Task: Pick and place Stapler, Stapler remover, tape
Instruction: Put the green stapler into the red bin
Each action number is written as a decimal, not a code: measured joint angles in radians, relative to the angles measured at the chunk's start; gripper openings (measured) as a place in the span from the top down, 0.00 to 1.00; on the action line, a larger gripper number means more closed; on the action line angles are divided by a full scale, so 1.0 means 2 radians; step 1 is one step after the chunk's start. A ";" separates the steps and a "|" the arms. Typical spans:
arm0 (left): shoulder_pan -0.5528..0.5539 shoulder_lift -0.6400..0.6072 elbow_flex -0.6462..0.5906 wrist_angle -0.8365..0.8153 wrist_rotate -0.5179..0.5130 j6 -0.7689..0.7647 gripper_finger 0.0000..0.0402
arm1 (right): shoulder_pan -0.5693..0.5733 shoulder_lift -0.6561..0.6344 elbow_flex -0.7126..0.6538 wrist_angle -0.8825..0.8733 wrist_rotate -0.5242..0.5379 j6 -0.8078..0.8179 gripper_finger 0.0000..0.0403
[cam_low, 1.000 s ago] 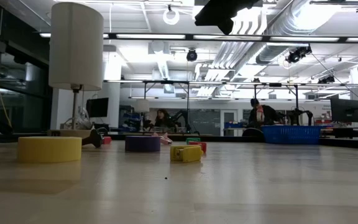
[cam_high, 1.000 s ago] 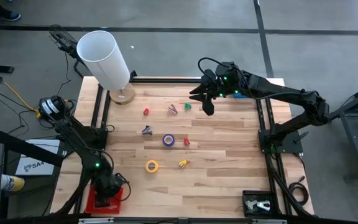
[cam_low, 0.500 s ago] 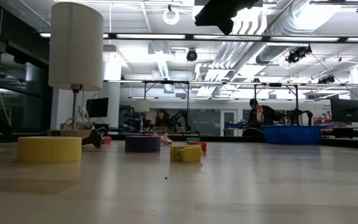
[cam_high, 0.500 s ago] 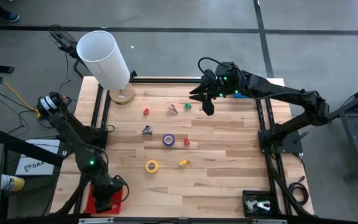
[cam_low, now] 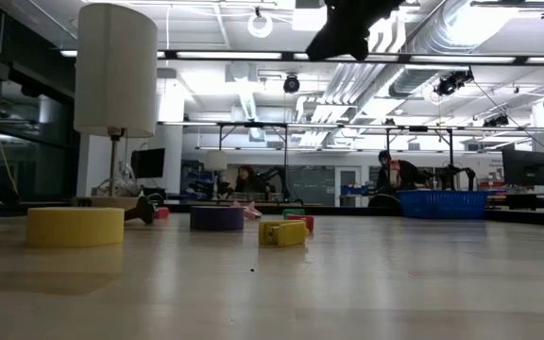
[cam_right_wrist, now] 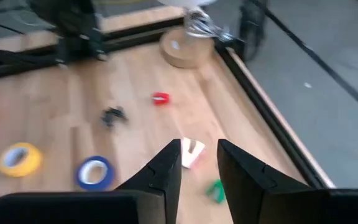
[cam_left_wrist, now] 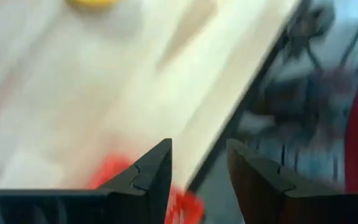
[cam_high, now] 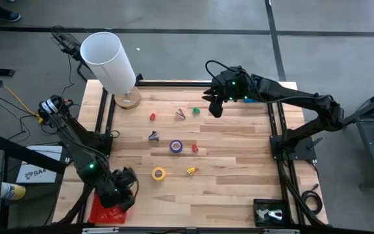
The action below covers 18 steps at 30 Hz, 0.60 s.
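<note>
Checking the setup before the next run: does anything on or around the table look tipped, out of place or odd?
Nothing looks spilled or damaged. The one oddity is the white-shaded lamp on a round wooden base at the wooden table's far-left corner, amid small clips and tape rolls.

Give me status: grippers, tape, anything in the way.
Left gripper open, empty, near table corner by red tray. Right gripper open, empty, above far edge. Yellow tape and purple tape untouched mid-table. Small staple removers scattered around.

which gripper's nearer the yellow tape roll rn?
Left. The left gripper is at the table's near-left corner, just beside the yellow tape roll. The right gripper hangs over the far side, well past the purple roll.
</note>
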 joint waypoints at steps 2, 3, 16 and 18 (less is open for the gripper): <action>0.015 0.000 0.000 -0.003 -0.026 0.002 0.63 | 0.000 0.000 0.000 -0.007 0.019 0.000 0.73; 0.023 0.000 0.000 -0.005 -0.035 0.004 0.63 | 0.000 0.001 0.000 -0.009 0.023 0.002 0.71; 0.093 -0.024 0.000 -0.085 -0.135 0.064 0.63 | 0.000 0.101 0.000 -0.049 0.023 0.099 0.40; 0.093 -0.040 0.000 -0.115 -0.167 0.058 0.63 | 0.000 0.120 0.000 -0.045 0.023 0.101 0.39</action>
